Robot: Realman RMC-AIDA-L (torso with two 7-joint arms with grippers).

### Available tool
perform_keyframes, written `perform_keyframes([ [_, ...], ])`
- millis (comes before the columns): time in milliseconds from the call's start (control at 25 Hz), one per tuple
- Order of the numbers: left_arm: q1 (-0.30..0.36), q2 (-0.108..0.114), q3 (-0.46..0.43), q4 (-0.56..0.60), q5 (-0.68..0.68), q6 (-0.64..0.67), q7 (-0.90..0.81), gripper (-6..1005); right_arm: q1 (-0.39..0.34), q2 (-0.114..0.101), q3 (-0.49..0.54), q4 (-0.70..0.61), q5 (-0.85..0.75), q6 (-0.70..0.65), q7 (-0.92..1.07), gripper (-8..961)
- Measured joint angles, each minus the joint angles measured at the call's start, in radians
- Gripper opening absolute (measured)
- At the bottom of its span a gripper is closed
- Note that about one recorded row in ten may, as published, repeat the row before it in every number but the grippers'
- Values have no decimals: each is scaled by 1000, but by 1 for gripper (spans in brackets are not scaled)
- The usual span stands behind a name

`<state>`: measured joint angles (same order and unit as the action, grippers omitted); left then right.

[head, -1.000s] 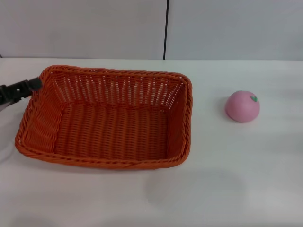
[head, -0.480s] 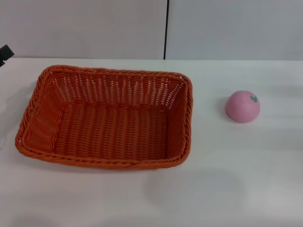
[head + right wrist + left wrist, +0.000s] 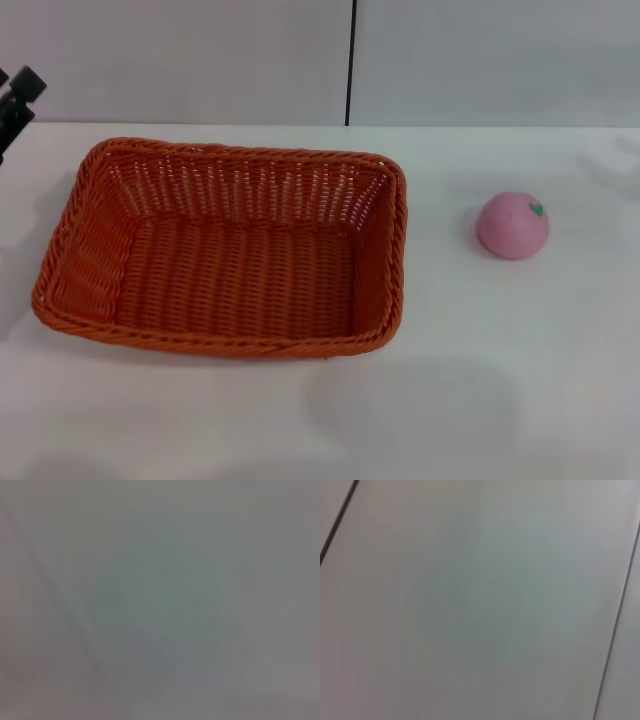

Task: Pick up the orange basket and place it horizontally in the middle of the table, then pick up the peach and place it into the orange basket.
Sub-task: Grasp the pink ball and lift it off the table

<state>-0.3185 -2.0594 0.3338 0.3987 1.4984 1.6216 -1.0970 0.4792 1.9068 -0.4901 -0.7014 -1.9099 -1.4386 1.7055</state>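
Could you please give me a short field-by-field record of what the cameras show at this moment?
basket: bright orange rectangular woven basket, upright on the table, nothing inside it
fruit: small pink ball-shaped toy peach with a green leaf mark, on the table to the robot's right of the basket, apart from it
surface: plain white flat table
left hand: dark, at the head view's far left edge, above and beyond the basket's far left corner, not touching it
right hand: not in view
task stage: peach not yet in the basket
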Motion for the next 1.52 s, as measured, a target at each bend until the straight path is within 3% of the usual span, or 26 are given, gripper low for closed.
perform_keyframes([
  [160, -11, -2, 2, -44, -38, 17, 65, 635, 150, -51, -2, -100, -384, -145, 187, 826],
  [320, -24, -2, -3, -83, -45, 30, 125, 633, 224, -59, -40, -94, -519, -186, 208, 827],
  [480, -21, -2, -2, -96, -46, 42, 126, 632, 270, -24, -144, -89, -589, -143, 222, 827],
  [640, -15, -1, 3, -99, -45, 43, 123, 629, 278, -7, -214, -74, -591, -112, 230, 827],
  [720, -9, -1, 4, -109, -45, 46, 121, 628, 282, 20, -277, -56, -593, -65, 232, 827],
  [1520, -13, -1, 7, -127, -40, 78, 100, 613, 310, 61, -375, 25, -596, 74, 219, 819],
])
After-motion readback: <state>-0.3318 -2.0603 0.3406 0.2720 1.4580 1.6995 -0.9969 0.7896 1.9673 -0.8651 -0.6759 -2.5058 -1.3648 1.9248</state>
